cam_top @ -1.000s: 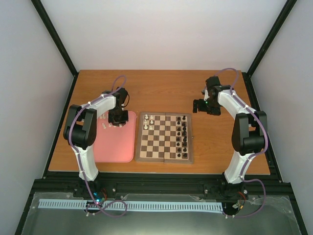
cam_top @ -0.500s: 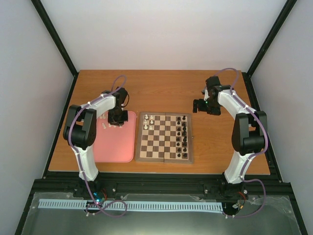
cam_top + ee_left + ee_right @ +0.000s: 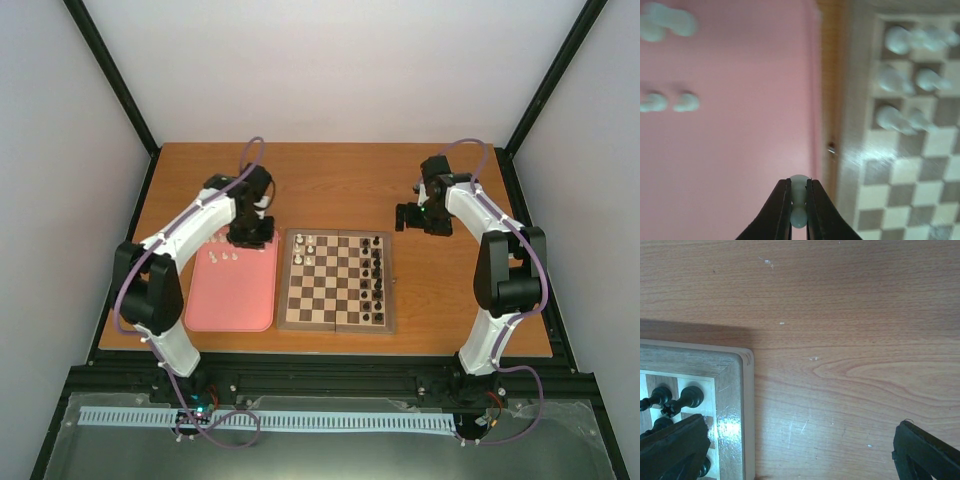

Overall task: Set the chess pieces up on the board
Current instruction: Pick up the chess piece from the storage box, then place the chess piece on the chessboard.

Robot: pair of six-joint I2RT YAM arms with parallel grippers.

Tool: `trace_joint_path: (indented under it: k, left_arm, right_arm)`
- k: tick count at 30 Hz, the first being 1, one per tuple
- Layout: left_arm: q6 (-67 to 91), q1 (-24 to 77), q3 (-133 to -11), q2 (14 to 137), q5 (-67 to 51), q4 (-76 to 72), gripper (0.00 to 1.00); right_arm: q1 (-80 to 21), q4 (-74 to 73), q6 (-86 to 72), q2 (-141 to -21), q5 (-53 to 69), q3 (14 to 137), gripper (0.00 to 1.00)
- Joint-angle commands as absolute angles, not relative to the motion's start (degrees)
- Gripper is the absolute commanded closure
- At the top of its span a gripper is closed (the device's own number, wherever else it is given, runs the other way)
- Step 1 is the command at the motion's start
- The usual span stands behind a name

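Progress on the white side looks early. The left end effector (image 3: 799, 182) pinches one white piece (image 3: 799, 218) between its closed fingers. It hovers over the pink tray (image 3: 230, 300), just left of the board (image 3: 335, 326) and close to its left frame. About six placed pieces (image 3: 900, 80) stand in the board's far-left corner, in the two files nearest its left edge. At least four waiting pieces (image 3: 670, 102) lie on the tray, left of the board. The black pieces (image 3: 377, 270) line the board's right side and appear largely set, though they are too small to count. The right end effector (image 3: 408, 216) is spread wide and holds nothing, above the table (image 3: 330, 180) just beyond the board's far-right corner. The held piece and those on the tray have yet to reach the board's left files.
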State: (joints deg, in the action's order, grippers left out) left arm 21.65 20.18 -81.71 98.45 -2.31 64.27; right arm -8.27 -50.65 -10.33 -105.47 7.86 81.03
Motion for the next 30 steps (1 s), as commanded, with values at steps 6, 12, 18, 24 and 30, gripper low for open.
trace_joint_path:
  k: [6, 12, 18, 24, 30]
  left_arm:
    - [22.16, 31.97, -84.34, 100.57, -7.82, 68.00, 0.99]
    - [22.18, 36.32, -84.79, 103.45, -7.75, 67.09, 0.99]
    - [22.82, 37.50, -87.38, 106.63, -7.37, 65.45, 0.99]
    - [23.01, 37.83, -89.38, 108.33, -5.85, 65.11, 0.99]
    - [22.86, 37.88, -89.06, 108.72, -5.72, 64.78, 0.99]
  right_arm:
    - [-7.73, -52.29, -10.00, -106.19, 5.91, 83.42, 0.00]
    - [-7.73, -52.19, -9.54, -105.80, 4.72, 82.52, 0.00]
    - [-7.73, -51.18, -9.65, -105.18, 4.25, 81.96, 0.00]
    - [-7.73, -50.95, -9.93, -104.77, 4.78, 82.09, 0.00]
    - [-7.73, -51.77, -9.93, -105.20, 4.26, 82.80, 0.00]
